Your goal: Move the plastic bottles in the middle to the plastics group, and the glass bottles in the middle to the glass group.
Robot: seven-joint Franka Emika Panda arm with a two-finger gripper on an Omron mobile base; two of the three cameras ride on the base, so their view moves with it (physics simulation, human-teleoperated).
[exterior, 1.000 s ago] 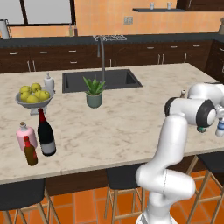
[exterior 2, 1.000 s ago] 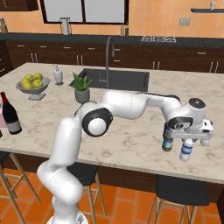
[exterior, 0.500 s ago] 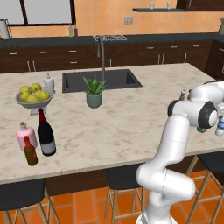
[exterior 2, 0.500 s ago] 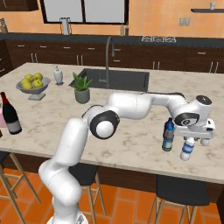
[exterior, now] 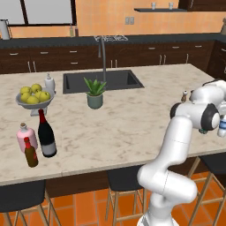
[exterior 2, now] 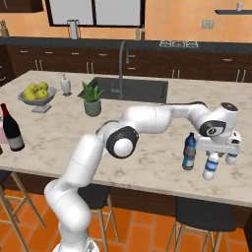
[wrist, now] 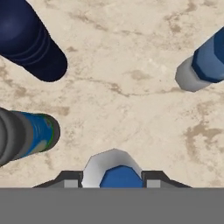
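Gripper (exterior 2: 215,158) sits at the far right end of the desk (exterior: 128,119), pointing straight down. Jaws are clamped on a plastic water bottle (exterior 2: 210,166), which hangs upright between them, long axis along the approach axis, base just above the stone. In the hand view its blue cap (wrist: 120,176) sits right of centre between the finger tips.

Plastics group is right at the jaws: dark blue bottle (exterior 2: 189,151) just beside, two more clear blue-label bottles (wrist: 28,133) near on either side.

My read: straight descent and release, gap looks free, neighbours close.

Wine bottle (exterior: 45,135) already stands well apart with the pink bottle (exterior: 25,137) and brown bottle (exterior: 30,152).
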